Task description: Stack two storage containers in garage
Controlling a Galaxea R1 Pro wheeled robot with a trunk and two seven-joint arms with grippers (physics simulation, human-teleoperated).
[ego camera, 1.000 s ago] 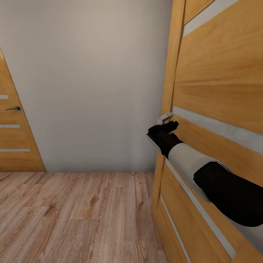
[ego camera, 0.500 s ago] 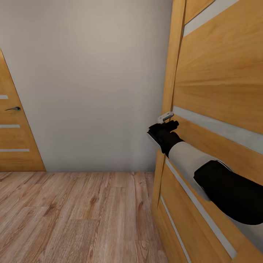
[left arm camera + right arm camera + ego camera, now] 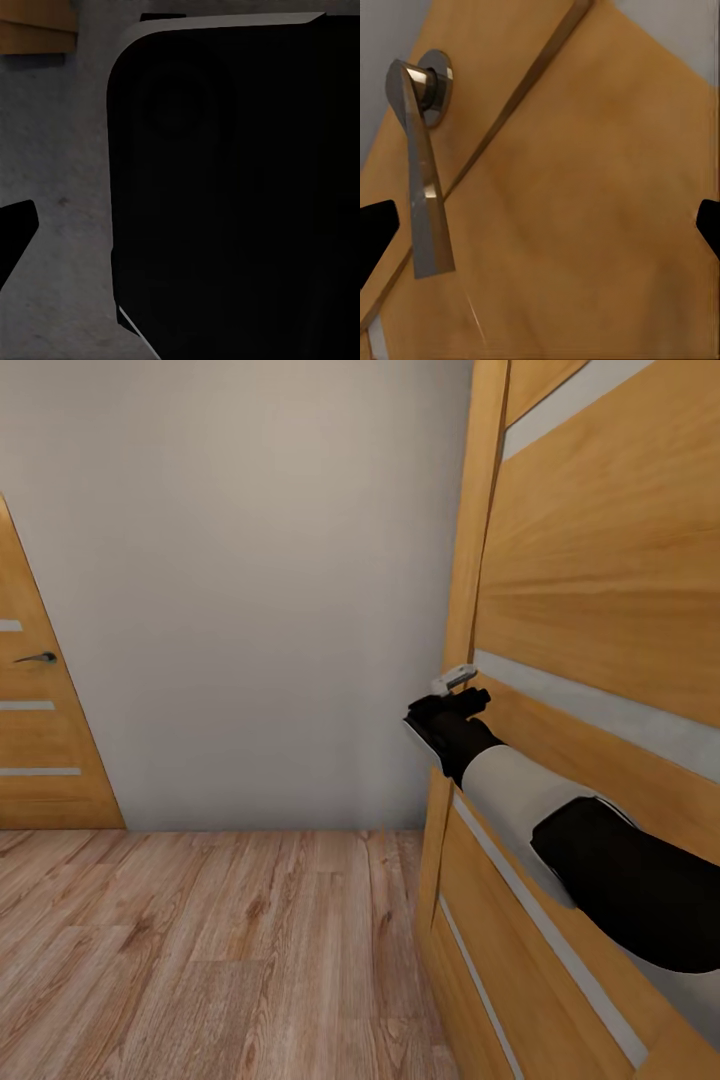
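Right gripper (image 3: 470, 698) spread open just under door lever (image 3: 452, 680); we're opening the door (image 3: 600, 610), next clamp and press.

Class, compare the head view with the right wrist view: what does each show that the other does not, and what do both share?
Head view alone: the light wood-plank floor, the plain beige wall, a second wooden panel door at the left, and the robot's black-and-white right arm reaching to the near door.

Right wrist view alone: the handle's round metal rosette close up, and the right gripper with its dark fingertips set wide apart.

Both: the near wooden panel door and its silver lever handle.
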